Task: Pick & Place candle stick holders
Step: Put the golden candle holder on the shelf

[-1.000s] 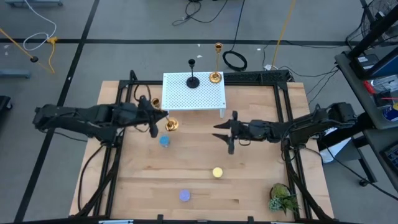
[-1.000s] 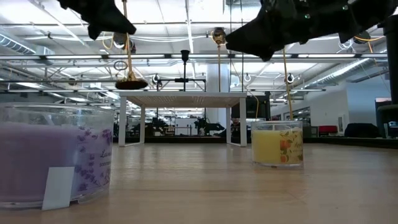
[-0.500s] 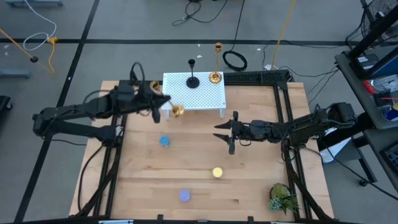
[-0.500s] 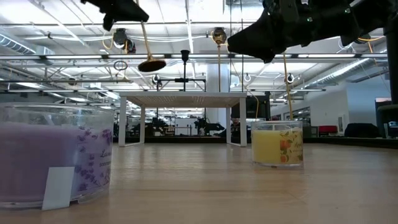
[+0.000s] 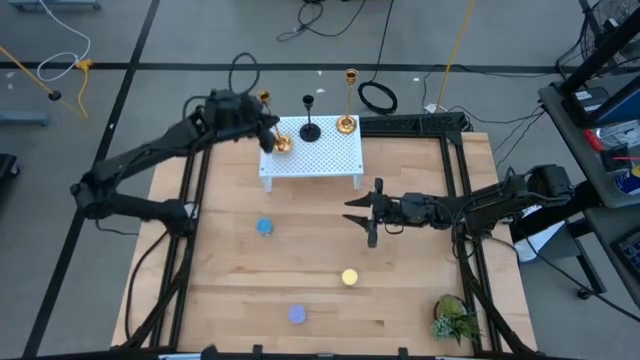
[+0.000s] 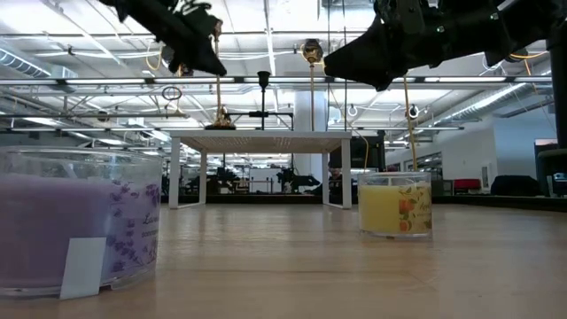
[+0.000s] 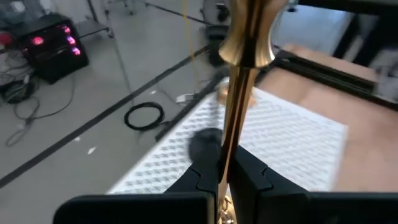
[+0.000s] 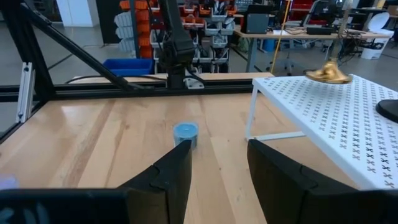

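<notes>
My left gripper (image 5: 268, 125) is shut on a tall gold candle stick holder (image 6: 218, 89), upright over the near left corner of the white perforated stand (image 5: 325, 155). A black holder (image 5: 311, 130) and a second gold holder (image 5: 346, 122) stand on their round bases on the stand. The blue cup (image 5: 264, 226), yellow cup (image 5: 349, 277) and purple cup (image 5: 297, 315) sit on the table. My right gripper (image 5: 350, 212) is open and empty above the table's middle, pointing toward the table's left edge; the blue cup (image 8: 185, 132) shows beyond its fingers. My left gripper pinches the gold holder's slim shaft (image 7: 231, 146) between its two fingers, around the shaft's middle. The fingers slant in from the table's left and lie across the shaft. The holder is upright, its round base (image 6: 220, 121) at the stand's top; whether it touches, I cannot tell.
A green plant sprig (image 5: 455, 318) lies at the near right corner. A dark frame (image 5: 455, 180) runs along the table's left, right and far sides. There is bare wood between the cups and the stand.
My left gripper has gone toward the table's far edge with the gold holder, from the table in front of the stand to over the stand's left corner. The holder has swung from tilted to upright, its base now down at the stand's top.
</notes>
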